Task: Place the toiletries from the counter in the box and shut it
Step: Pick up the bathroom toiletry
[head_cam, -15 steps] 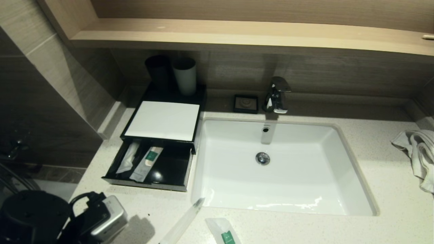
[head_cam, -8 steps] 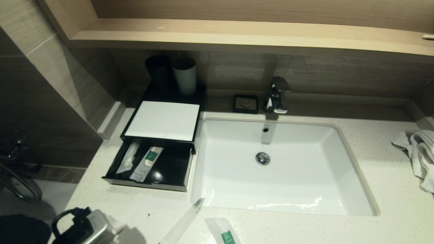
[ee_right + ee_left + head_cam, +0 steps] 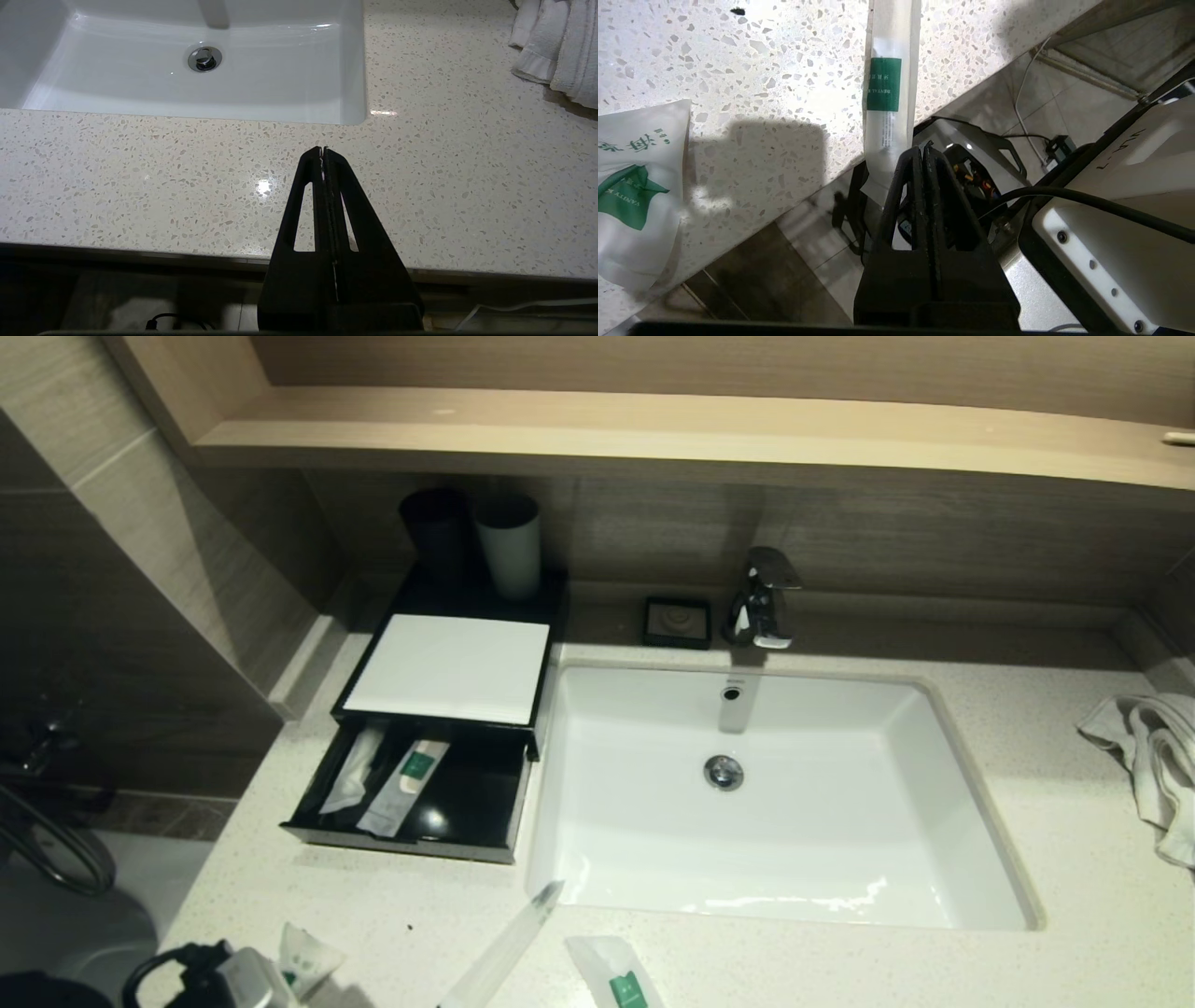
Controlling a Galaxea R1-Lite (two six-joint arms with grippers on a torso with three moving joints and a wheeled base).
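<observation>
Two sachets already lie in the box's open drawer. Left on the counter's front edge — a stick and two more sachets. My left gripper, pinched shut and empty, hangs off that edge at the stick's overhanging end; my right gripper is shut, idle.

This was a bathroom, most likely in a hotel. A white sink with a chrome tap was set into a pale speckled stone table, with wood-look wall tiles behind and a light wooden shelf above. Two cups stood on a black box holding wrapped guest toiletries, a small soap dish sat beside the tap, and a white towel lay crumpled at the side.
</observation>
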